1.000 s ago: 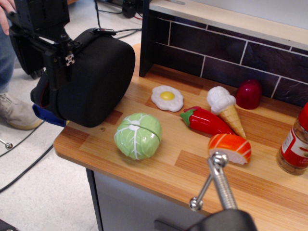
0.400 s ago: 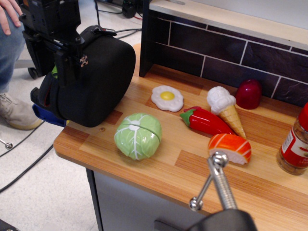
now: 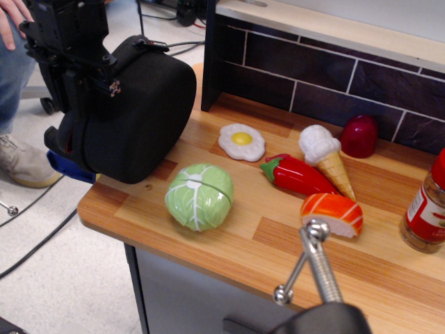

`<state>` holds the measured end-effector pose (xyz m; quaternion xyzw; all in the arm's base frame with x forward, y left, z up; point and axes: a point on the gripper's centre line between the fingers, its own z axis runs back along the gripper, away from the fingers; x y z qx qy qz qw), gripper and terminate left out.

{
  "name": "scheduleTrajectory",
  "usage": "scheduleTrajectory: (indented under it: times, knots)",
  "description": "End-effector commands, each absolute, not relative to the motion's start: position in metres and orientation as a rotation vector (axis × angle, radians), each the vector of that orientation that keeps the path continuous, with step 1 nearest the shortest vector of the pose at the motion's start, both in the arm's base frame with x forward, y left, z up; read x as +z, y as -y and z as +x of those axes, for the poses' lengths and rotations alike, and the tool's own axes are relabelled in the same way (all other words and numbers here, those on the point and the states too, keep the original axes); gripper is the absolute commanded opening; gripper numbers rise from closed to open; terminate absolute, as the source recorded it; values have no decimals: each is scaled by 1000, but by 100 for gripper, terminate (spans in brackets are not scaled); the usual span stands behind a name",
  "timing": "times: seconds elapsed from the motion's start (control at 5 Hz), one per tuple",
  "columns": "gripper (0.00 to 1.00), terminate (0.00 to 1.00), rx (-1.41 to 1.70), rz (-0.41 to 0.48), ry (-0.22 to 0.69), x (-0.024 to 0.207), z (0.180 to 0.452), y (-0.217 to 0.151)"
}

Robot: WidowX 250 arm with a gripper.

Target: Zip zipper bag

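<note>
The zipper bag (image 3: 149, 111), a large rounded black fabric case, stands on the left end of the wooden counter (image 3: 243, 243) and overhangs its edge. A blue patch (image 3: 66, 165) and a sliver of red lining (image 3: 64, 142) show at its lower left. My black gripper (image 3: 90, 94) reaches down from the top left and sits against the bag's left zipper edge, fingers straddling the seam. The fingers are dark against the black fabric, so their closure is unclear. The green pull tab is hidden.
Toy foods lie right of the bag: a green cabbage (image 3: 199, 196), fried egg (image 3: 242, 142), red pepper (image 3: 299, 175), ice cream cone (image 3: 325, 158), salmon sushi (image 3: 333, 213), red fruit (image 3: 359, 136). A spice bottle (image 3: 427, 209) stands far right. A metal rod (image 3: 313, 268) is in the foreground. A person's hand (image 3: 10, 17) is at top left.
The gripper shifted right along the bag's edge, then came back slightly left. A green bit seen beside a finger a moment ago is now hidden. The bag has not moved.
</note>
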<state>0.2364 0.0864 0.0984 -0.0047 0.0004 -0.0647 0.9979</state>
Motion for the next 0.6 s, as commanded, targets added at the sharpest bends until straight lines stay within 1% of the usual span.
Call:
scheduleTrajectory:
  times: [0.0,0.2,0.4]
  knots:
    - [0,0,-242,34,-28,105,202,-104]
    - [0,0,-267,59,-36,97,192,-110]
    - [0,0,-274,144,-41,60,195,-111]
